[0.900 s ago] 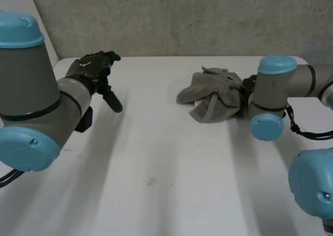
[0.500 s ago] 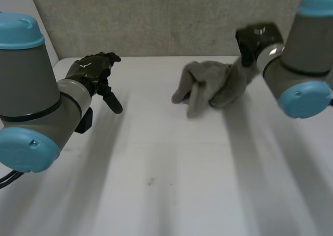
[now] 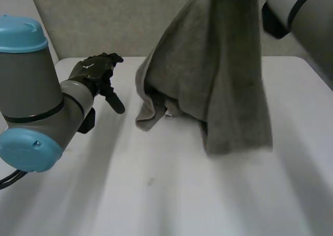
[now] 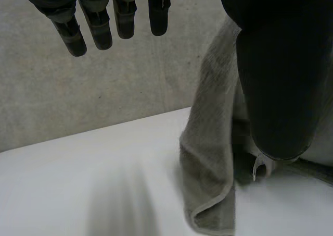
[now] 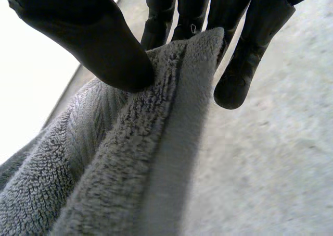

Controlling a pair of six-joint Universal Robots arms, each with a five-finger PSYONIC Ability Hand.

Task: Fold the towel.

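A grey towel [image 3: 218, 79] hangs in long folds from high above the white table [image 3: 156, 194], and its lower end is clear of the tabletop. In the right wrist view my right hand [image 5: 93, 43] is shut on the towel's top edge [image 5: 156, 142], which its thumb pinches against the fingers [image 5: 192, 12]. The right arm [image 3: 299, 12] reaches in high at the back right. My left hand [image 3: 96, 72] hovers over the table's back left, apart from the towel, with straight fingers [image 4: 112, 22] that hold nothing. In its wrist view, the towel's hemmed lower corner [image 4: 210, 184] hangs beyond the thumb.
A grey wall [image 3: 104, 17] runs along the table's far edge. Bare tabletop lies in front of the towel and between it and the left arm [image 3: 36, 106].
The right arm has risen and carried the towel up from a crumpled heap at the back right, and it now hangs stretched out nearer the middle. The left hand has stayed put.
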